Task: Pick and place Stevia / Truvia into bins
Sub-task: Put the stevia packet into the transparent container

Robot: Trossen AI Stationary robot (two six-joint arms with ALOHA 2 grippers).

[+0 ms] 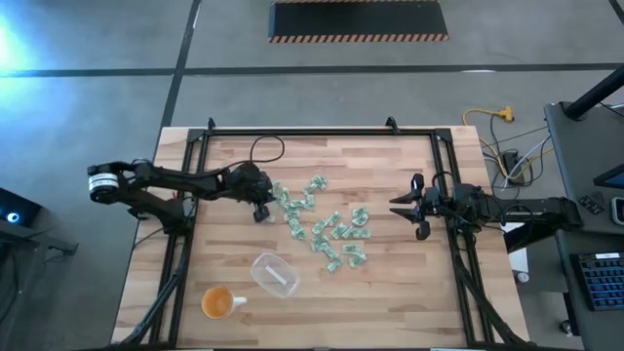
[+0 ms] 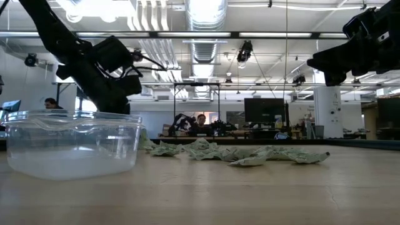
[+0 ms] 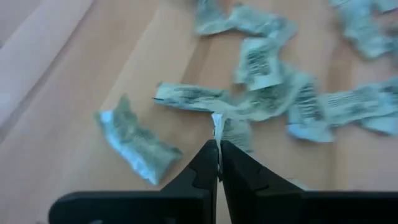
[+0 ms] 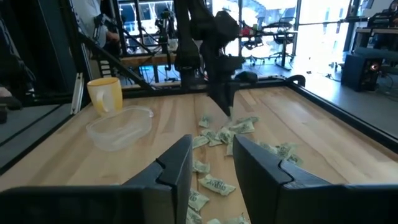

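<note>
**A:** What is the left end effector (image 3: 218,163) doing, and where?

**B:** In the overhead view it sits left of centre, at the left edge of the scattered Stevia / Truvia packets (image 1: 322,226). Its own camera shows the two dark fingers pressed fully together, with the white edge of one packet (image 3: 217,126) pinched between the tips. The hold looks thin, only on a corner.

**A:** And the bin?

**B:** The clear plastic tub (image 1: 275,274) lies below the pile in the overhead frame, lower centre-left, well apart from the packets. I can make out one pale shape inside it, but cannot say what it is. An orange cup (image 1: 216,302) stands just beside it, further to the lower left.

**A:** How should the lift go?

**B:** Straight up and slowly, I would judge, since neighbouring packets overlap the pinched one and could drag along. Then carry it over the tub, not the cup, and release low above it so the light paper does not drift.

**A:** The other arm?

**B:** The right end effector (image 1: 408,207) waits at the right of the pile, raised off the table (image 1: 409,292), fingers apart and holding nothing
</note>
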